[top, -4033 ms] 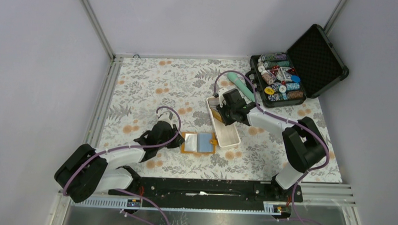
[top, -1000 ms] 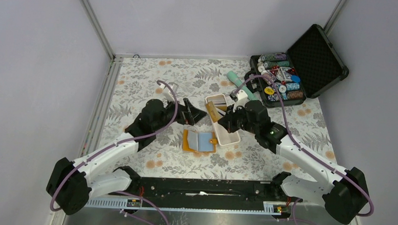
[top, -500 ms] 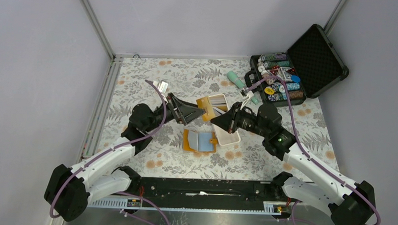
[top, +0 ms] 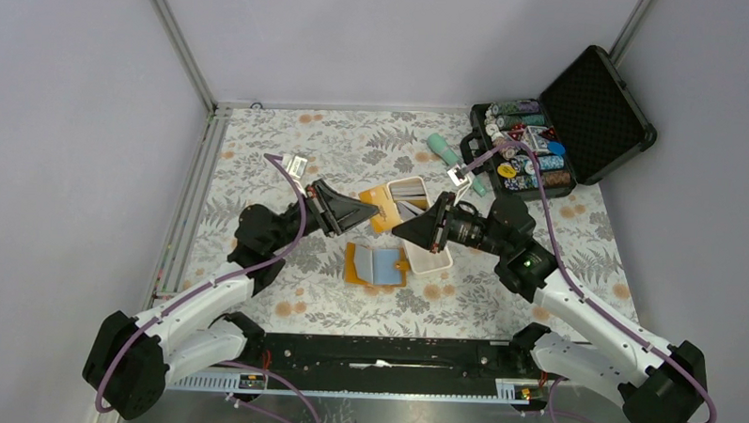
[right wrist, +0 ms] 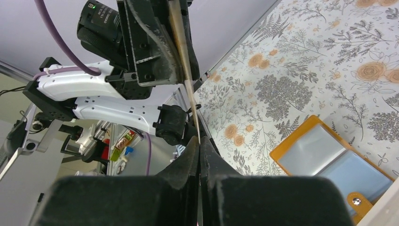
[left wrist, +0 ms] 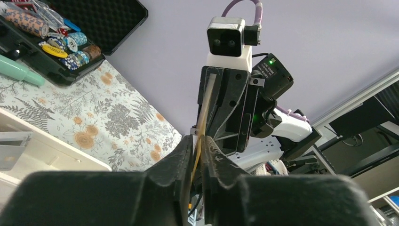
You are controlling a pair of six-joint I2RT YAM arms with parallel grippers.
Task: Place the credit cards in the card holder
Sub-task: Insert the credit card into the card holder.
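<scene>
Raised tan card (left wrist: 203, 113), pinched between left hand (left wrist: 197, 143) and right hand (right wrist: 198, 143)

A robotics lab test cell. Two robot arms (top: 203, 300) are bolted at the edge of a floral-covered worktop (top: 260, 151), boxed in by plain lilac walls (top: 71, 163) and bare aluminium frame posts (top: 177, 43).

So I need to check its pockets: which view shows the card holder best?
Right wrist: the card holder lies open and close up, with its clear pockets and snap plainly visible. Top external shows it whole but small. Left wrist does not show it.
</scene>
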